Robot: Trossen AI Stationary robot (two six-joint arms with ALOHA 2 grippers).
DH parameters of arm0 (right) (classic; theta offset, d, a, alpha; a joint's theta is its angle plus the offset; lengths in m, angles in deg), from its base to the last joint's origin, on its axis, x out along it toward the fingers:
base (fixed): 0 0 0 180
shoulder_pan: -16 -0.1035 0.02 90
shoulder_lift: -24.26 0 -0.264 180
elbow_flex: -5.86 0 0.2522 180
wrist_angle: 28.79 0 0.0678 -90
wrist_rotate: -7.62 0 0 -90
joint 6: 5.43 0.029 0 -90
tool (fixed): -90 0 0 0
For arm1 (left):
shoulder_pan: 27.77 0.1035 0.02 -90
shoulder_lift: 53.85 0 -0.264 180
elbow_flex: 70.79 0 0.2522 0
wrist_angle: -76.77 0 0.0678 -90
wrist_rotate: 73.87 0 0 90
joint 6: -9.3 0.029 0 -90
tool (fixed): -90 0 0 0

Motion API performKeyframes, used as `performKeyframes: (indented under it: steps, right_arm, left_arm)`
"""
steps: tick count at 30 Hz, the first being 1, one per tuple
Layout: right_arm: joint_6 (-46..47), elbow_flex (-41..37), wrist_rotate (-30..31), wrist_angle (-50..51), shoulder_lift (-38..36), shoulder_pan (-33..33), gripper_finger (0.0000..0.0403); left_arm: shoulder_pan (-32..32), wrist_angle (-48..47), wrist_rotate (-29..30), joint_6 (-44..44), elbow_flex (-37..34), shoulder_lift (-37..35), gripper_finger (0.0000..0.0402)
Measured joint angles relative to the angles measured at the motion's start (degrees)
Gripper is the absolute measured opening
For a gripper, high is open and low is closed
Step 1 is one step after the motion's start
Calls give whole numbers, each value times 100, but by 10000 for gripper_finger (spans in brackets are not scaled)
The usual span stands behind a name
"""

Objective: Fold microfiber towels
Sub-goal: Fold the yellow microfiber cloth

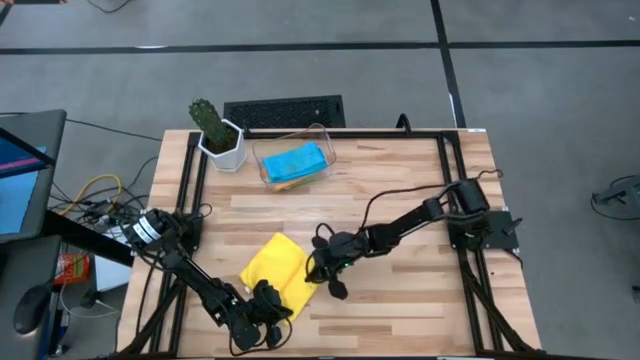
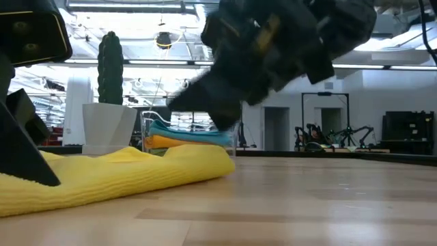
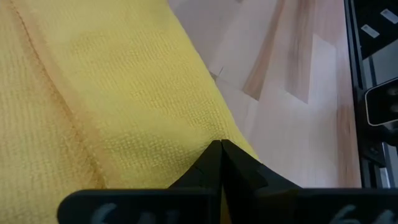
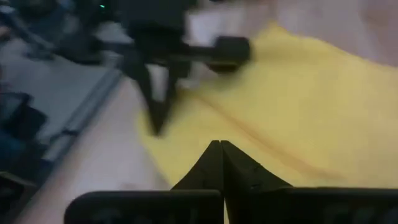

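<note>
Table (image 1: 400, 200): a light wooden top inside a dark frame, with both arms reaching in toward its near middle.
Yellow towel (image 1: 275, 268): the task's cloth in play, lying folded and slightly rumpled on the near-left part of the table, between the 2 grippers; in the low view (image 2: 116, 174) it shows as a thick, rounded fold resting on the wood.
Left gripper (image 1: 262, 305): low at the towel's near edge, on the near-left of the table; its 2 fingers (image 3: 219, 163) are pressed together with the tips meeting right at the yellow cloth's edge. Whether a layer of cloth is pinched between them cannot be told.
Right gripper (image 1: 322, 272): at the towel's right edge, near the middle of the table; its fingers (image 4: 219, 163) are also drawn together, the tips over the yellow cloth. A pinch on the cloth cannot be confirmed.
Clear bin (image 1: 292, 160): at the far middle of the table, holding a folded light blue towel (image 1: 295, 160) on top of an orange towel (image 2: 179, 140).
Cactus pot (image 1: 222, 145): white, just left of the bin at the far edge, well apart from the yellow towel.
</note>
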State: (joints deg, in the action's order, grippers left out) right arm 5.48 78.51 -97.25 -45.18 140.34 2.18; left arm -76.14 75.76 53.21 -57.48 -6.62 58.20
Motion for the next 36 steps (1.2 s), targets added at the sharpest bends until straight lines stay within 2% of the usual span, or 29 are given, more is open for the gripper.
performKeyframes:
  steps: [4,11,17,20,23,30,36]
  right_arm:
    - [-192,-23,300,53,111,154,23]
    - [156,5,264,30,718,352,17]
    - [250,9,435,36,759,378,21]
    - [300,7,635,63,744,375,23]
    - [332,3,809,45,744,405,19]
    - [446,-17,907,-149,729,421,22]
    - [562,-17,923,-180,729,421,20]
  left_arm:
    - [16,24,4,1,0,0,0]
    - [25,196,-95,-74,89,-10,0]
    - [-2,169,-77,169,305,-498,0]
    - [-85,-129,254,209,345,-627,0]
    - [-183,-619,581,-126,341,-529,0]
    - [-240,-1425,325,-1034,333,-220,0]
    - [-320,-2061,413,-1527,339,-210,0]
